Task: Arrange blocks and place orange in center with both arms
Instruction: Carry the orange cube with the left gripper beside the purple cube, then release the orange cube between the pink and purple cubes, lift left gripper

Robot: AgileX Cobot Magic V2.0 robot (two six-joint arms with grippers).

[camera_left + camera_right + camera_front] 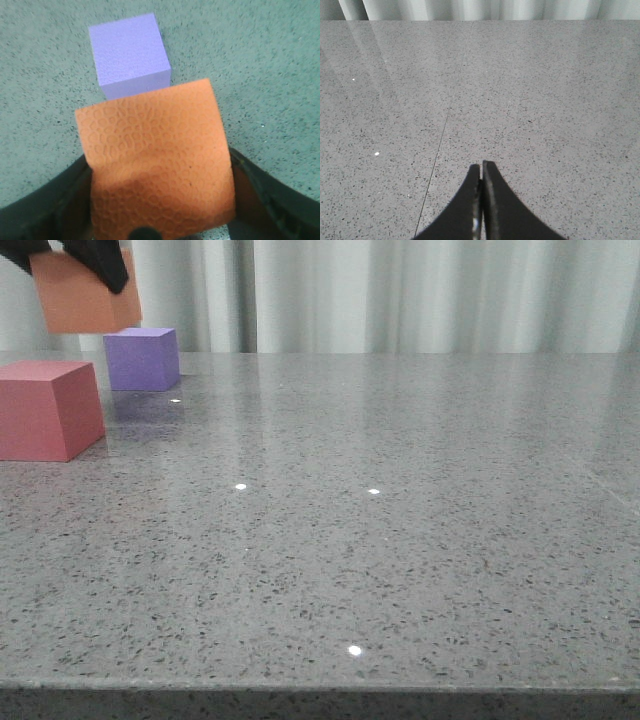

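Far left, the red cube (pixel 45 408) sits on the table (pixel 380 540), below and just in front of the left gripper (pixel 95 265). That gripper is clamped on the orange cube (pixel 85 298), holding it clear of the table. The purple cube (pixel 142 358) rests just beneath it, a little to its right. The right gripper (pixel 481 172) hangs over bare stone, its fingers pressed together with nothing between them.

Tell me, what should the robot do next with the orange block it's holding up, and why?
Probably carry it toward the gap between the other two and lower it. The left claw holds the orange block in the air, above the purple block, with the red block nearer. Orange belongs in the middle.
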